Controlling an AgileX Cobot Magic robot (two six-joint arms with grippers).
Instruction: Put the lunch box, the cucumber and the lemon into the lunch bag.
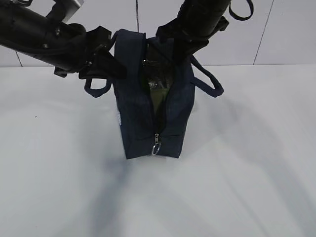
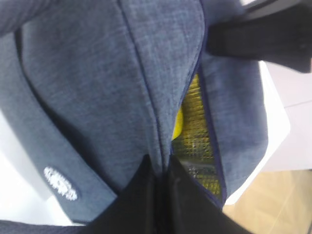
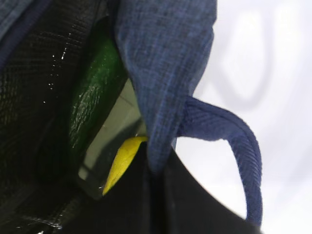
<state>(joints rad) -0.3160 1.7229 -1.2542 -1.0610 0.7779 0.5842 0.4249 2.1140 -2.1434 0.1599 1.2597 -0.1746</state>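
The lunch bag [image 1: 148, 98] stands on the white bench [image 1: 59, 173], its top held apart by the left claw [image 2: 158, 195] at 9 o'clock and the right claw [image 3: 156, 195] at 3 o'clock, each clenched on the fabric rim, with the cucumber [image 3: 95, 92], the lemon [image 3: 122, 161] and the lunch box [image 3: 114, 131] inside.

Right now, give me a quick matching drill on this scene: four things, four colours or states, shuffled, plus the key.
Things:
1. lunch bag
2. cucumber
3. lemon
4. left claw

Descriptions:
A. yellow sliver showing inside the bag
B. shut on the bag's fabric edge
C. navy, standing on the white table, zipper open
D. dark green, inside the bag against the black lining

Pairs: 1-C, 2-D, 3-A, 4-B
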